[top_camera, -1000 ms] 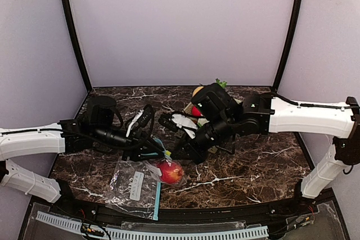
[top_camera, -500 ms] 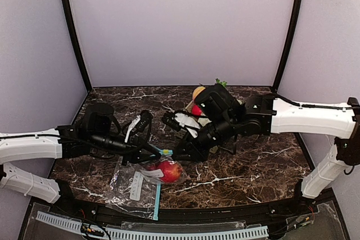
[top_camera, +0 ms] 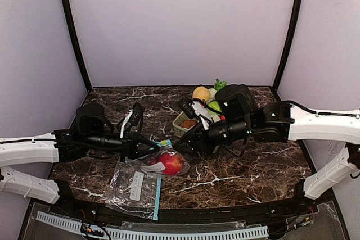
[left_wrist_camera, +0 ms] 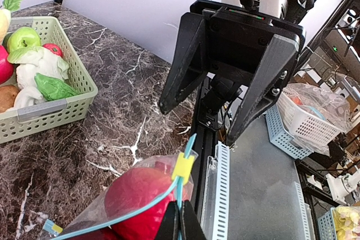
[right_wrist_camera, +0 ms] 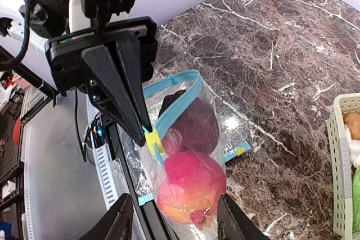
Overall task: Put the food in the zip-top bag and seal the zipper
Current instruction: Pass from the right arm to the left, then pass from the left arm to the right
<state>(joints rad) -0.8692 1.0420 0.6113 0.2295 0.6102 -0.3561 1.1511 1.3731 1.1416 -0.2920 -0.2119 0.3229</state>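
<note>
Since a second ago, drawn back off the zip-top bag [top_camera: 124, 178] and spread open with nothing held: right gripper [left_wrist_camera: 197, 122]. Pinched tight on the bag's blue zipper [right_wrist_camera: 179, 107], holding its mouth up: left gripper [left_wrist_camera: 179, 226]. Inside the bag, pink-red fruit [right_wrist_camera: 191, 186] and dark red fruit [right_wrist_camera: 191, 125]. Behind and right of the bag, green basket [left_wrist_camera: 50, 108] with the rest of the food [left_wrist_camera: 34, 66].

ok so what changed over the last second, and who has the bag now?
The left gripper closed on the bag's zipper strip, next to the yellow slider. The right gripper opened and pulled back to the right, away from the bag mouth, uncovering the basket. Unchanged: the red fruit is in the bag and the bag's lower part lies flat on the table.
</note>
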